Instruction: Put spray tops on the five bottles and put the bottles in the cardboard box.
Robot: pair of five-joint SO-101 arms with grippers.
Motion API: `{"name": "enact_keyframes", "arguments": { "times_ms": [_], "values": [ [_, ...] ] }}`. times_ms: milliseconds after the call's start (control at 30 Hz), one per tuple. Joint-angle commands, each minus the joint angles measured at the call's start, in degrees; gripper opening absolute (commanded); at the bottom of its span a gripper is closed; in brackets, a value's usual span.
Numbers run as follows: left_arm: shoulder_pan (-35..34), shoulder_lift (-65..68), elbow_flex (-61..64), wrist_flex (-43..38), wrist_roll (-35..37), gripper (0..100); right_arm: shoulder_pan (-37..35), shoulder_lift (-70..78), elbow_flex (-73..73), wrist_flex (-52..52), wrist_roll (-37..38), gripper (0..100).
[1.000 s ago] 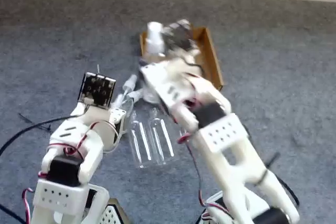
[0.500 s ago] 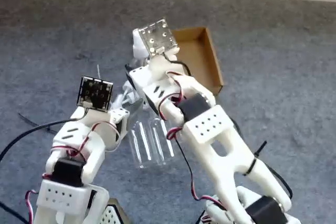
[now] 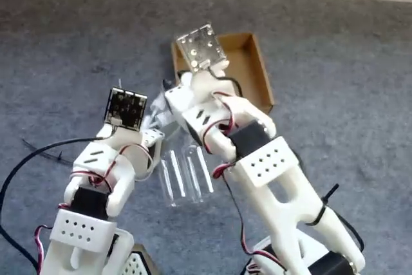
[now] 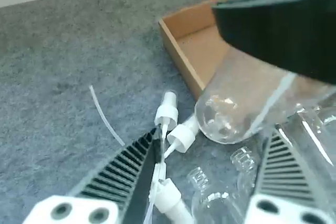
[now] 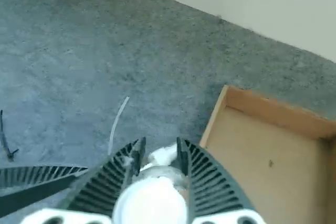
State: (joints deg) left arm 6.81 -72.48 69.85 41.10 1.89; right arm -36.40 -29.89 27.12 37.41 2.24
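My right gripper (image 5: 159, 156) is shut on a clear bottle (image 4: 236, 111) with a white piece (image 5: 161, 156) between its fingertips. It holds the bottle tilted above the carpet, just short of the near corner of the cardboard box (image 3: 251, 69). The bottle's rounded bottom points at my left gripper (image 4: 210, 145), which is open with its fingers either side of that bottom, not touching it. Three white spray tops (image 4: 169, 109) lie on the carpet under the left gripper. Clear bottles without tops (image 3: 187, 172) lie between the two arms.
The cardboard box (image 5: 262, 145) has nothing in the part I see. A thin white tube (image 5: 118, 121) lies loose on the grey carpet, and a black cable tie (image 3: 42, 152) lies at the far left. Open carpet stretches left and right of the arms.
The right arm has pulled back from over the box with the bottle and turned its wrist, bringing the bottle toward the left gripper. The left arm has edged forward and right.
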Motion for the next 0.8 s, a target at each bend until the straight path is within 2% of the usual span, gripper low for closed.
{"name": "enact_keyframes", "arguments": {
  "times_ms": [0, 167, 333, 600, 767],
  "values": [
    [0.2, -0.4, -0.4, -1.5, 0.2, 28, 5.8, 3.9, -8.3, -3.1, 5.4, 0.5],
    [-2.1, -0.4, 1.3, -1.8, 0.1, 28, 12.3, 20.5, -24.2, -2.1, 7.4, 0.5],
    [-6.5, -0.3, 1.2, -1.8, 0.2, 28, 12.5, 29.9, -37.7, 4.8, 7.0, 0.5],
    [-7.5, 0.0, 1.4, -3.5, 0.2, 28, 9.4, 28.1, -28.8, 6.2, 6.9, 0.5],
    [-7.6, 0.0, 1.4, -3.4, 0.2, 25, 5.9, 18.2, -17.8, 6.2, 3.1, 0.5]
  ]
}}
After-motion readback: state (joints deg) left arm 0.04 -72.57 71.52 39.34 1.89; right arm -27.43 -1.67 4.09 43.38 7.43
